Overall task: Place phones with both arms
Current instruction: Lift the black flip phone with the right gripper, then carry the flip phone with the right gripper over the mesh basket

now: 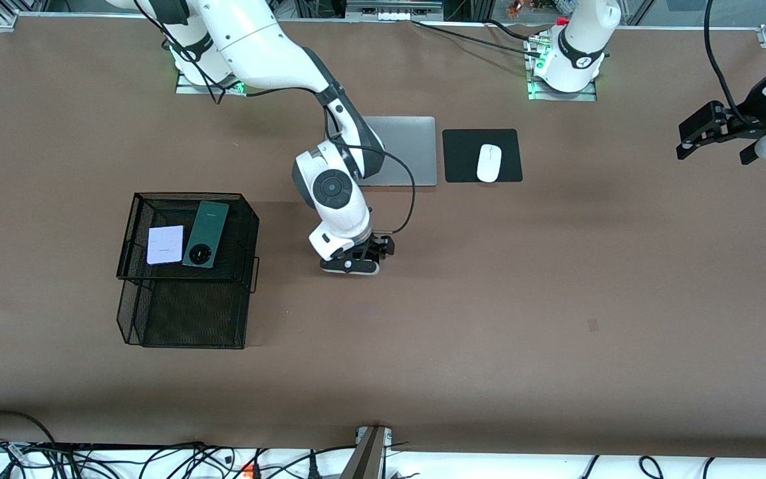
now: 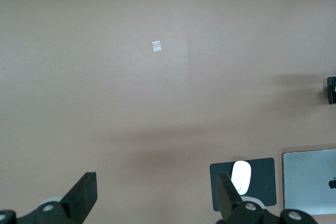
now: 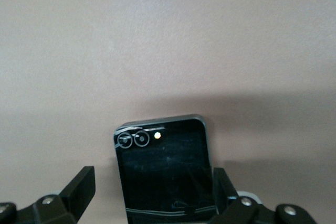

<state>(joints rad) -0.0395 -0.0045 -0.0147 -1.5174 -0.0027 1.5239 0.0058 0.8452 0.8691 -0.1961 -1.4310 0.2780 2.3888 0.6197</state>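
So the right hand (image 1: pixel 356 261) was down low mid-bench w/ its fingers spread wide, the black phone (image 3: pixel 165 171) lying flat between them, not clamped as far as we could tell. Biggest risk imo: if it closed off-centre the slick phone could've skidded or tipped out, esp. since it's thin and flat on the surface.

The lilac-white square (image 1: pixel 165 245) and green phone (image 1: pixel 205 234) were already side by side in the wire basket's (image 1: pixel 131 219) top tier, so a third drop could've knocked them.

Left hand (image 1: pixel 712 133) waited up at its own end, fingers apart, holding nothing.

Bench (image 1: pixel 556 299) was plain brown matte; laptop (image 1: pixel 409 150) and mouse (image 1: pixel 489 162) on its pad (image 1: pixel 463 156) sat nr the bases. Cables trailed along the edge nearest the camera.
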